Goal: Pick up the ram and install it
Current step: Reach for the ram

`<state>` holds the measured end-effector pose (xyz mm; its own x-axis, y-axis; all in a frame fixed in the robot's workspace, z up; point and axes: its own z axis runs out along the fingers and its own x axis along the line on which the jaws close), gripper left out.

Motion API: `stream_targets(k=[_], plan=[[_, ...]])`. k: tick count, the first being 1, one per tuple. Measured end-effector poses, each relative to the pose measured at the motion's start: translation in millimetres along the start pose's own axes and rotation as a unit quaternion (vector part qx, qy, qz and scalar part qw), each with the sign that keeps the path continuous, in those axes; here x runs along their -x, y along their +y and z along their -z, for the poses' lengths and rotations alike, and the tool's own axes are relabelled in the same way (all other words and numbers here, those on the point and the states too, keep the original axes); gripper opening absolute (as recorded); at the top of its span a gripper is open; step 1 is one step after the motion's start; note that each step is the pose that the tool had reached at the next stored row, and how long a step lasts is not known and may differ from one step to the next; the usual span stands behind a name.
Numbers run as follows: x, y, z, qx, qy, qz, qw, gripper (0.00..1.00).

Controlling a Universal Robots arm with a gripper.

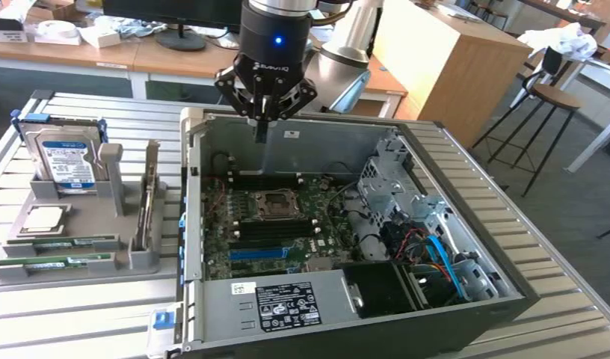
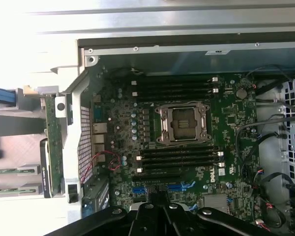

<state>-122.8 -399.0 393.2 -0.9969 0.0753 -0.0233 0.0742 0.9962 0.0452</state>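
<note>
At the near end of the exterior view's left, on the slatted table [image 1: 86, 321], a grey holder [image 1: 81, 275] carries the ram [image 1: 63, 241], a thin green stick sitting in a groove. A second stick [image 1: 54, 261] like it lies just nearer. The ram's long axis runs left to right across the scene, its right end pointing towards the computer case [image 1: 192, 187] and angled slightly to the far side. Nothing touches it.

Farther in, the open case shows the motherboard [image 1: 220, 224], and its long black slots [image 1: 275, 229] look empty. They also run left to right, so the ram already lies roughly parallel to them. The wrist view shows the same match.

The gripper [image 1: 262, 134] hangs over the motherboard, well apart from the holder, with its fingers pressed together and nothing between them.

The work therefore seems to be at its very start: the pick-up is not yet done, and no ram sits in a slot. A grasp would call for the fingers to spread and straddle the ram's thin faces, squarely across its long axis. It would also have to hold the stick level enough for the slot.
</note>
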Motion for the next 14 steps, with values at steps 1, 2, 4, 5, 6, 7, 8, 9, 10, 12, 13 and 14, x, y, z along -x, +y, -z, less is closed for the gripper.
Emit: stream_targets(k=[1, 2, 4, 5, 6, 7, 8, 9, 10, 12, 13, 14], plan=[[-0.3, -0.1, 0.0, 0.0000, 0.0000, 0.000, 1.0000, 0.10], [-0.7, -0.2, 0.1, 0.0000, 0.0000, 0.000, 1.0000, 0.10], [-1.6, -0.4, 0.0, 0.0000, 0.0000, 0.000, 1.0000, 0.10], [-2.5, -0.6, 0.0, 0.0000, 0.0000, 0.000, 1.0000, 0.10], [-3.6, -0.8, 0.0, -0.0001, 0.0000, 0.000, 1.0000, 0.10], [-4.6, -1.0, 0.0, -0.0001, 0.0000, 0.000, 1.0000, 0.10], [-5.7, -1.2, 0.0, 0.0000, 0.0000, 0.000, 1.0000, 0.10], [-6.9, -1.4, 0.0, 0.0000, 0.0000, 0.000, 1.0000, 0.10], [-8.1, -1.6, 0.0, 0.0000, 0.0000, 0.000, 1.0000, 0.10], [-11.0, -2.2, 0.0, 0.0000, 0.0000, 0.000, 1.0000, 0.10], [-12.5, -2.4, 0.0, 0.0000, 0.0000, 0.000, 1.0000, 0.10], [-14.2, -2.6, 0.0, -0.0001, 0.0000, 0.000, 1.0000, 0.10]])
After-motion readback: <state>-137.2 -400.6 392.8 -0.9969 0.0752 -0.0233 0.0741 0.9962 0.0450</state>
